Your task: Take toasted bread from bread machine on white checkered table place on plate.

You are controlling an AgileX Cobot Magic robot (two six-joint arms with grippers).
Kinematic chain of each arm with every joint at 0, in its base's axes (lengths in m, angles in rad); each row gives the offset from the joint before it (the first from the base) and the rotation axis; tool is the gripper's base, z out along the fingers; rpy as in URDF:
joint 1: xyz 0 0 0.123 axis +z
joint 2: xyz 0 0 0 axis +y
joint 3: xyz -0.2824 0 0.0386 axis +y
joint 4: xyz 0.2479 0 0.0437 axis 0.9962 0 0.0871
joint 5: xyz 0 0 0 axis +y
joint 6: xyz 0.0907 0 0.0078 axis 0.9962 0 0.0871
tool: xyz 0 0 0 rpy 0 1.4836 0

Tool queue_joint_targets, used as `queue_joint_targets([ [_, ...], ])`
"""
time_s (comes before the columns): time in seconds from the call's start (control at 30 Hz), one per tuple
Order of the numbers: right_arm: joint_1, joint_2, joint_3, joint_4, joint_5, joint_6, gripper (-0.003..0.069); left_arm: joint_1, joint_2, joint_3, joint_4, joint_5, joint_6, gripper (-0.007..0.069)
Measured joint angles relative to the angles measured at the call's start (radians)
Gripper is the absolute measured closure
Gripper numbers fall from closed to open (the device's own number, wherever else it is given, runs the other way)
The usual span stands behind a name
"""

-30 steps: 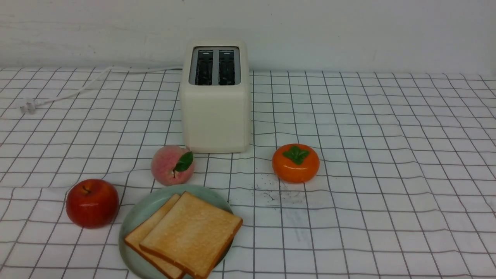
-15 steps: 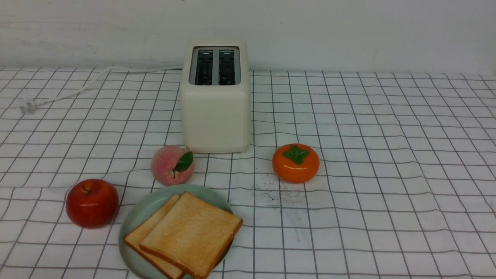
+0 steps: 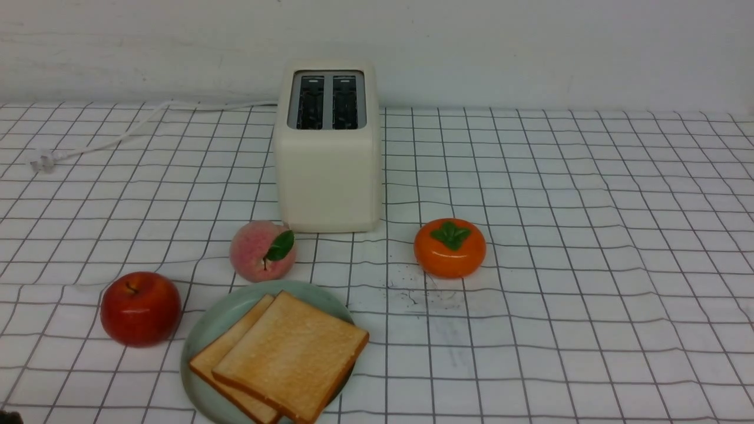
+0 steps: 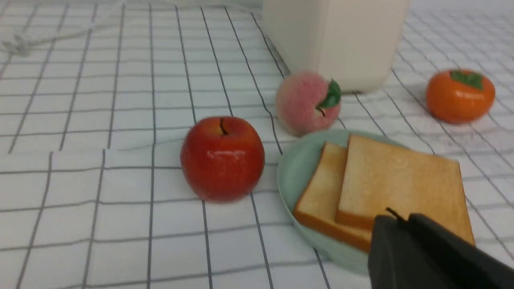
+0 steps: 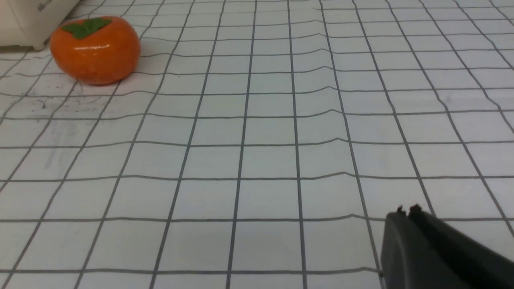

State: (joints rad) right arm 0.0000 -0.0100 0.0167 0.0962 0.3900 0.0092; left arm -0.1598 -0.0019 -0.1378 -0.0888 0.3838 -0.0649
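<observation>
Two toast slices (image 3: 288, 356) lie overlapped on the mint-green plate (image 3: 209, 330) at the front of the checkered table (image 3: 589, 235). The cream toaster (image 3: 328, 165) stands behind, and both its slots look dark with no bread showing. In the left wrist view the toast (image 4: 397, 184) and plate (image 4: 295, 168) lie just beyond my left gripper (image 4: 401, 218), which is shut and holds nothing. In the right wrist view my right gripper (image 5: 406, 212) is shut and empty over bare cloth. Neither gripper is clearly seen in the front view.
A red apple (image 3: 140, 308) sits left of the plate and a pink peach (image 3: 262, 250) just behind it. An orange persimmon (image 3: 449, 247) lies right of the toaster front. The white cord and plug (image 3: 44, 160) trail at the far left.
A small dark shape has appeared at the bottom left corner of the front view. The toast, plate, toaster and fruit have not moved.
</observation>
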Motion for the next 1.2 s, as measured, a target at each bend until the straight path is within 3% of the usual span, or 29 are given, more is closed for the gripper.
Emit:
queue_joint_targets([
  [0.23, 0.000, 0.000, 0.000, 0.000, 0.000, 0.000, 0.0665, 0.161, -0.008, 0.143, -0.099, -0.089, -0.006, 0.0638],
  [0.4, 0.000, 0.000, 0.000, 0.000, 0.001, 0.000, 0.0660, 0.162, -0.008, 0.167, -0.148, 0.012, -0.009, 0.0638],
  [1.2, 0.000, 0.000, 0.000, 0.001, 0.001, 0.000, 0.0639, 0.162, -0.008, 0.167, -0.183, 0.012, -0.009, 0.0638],
])
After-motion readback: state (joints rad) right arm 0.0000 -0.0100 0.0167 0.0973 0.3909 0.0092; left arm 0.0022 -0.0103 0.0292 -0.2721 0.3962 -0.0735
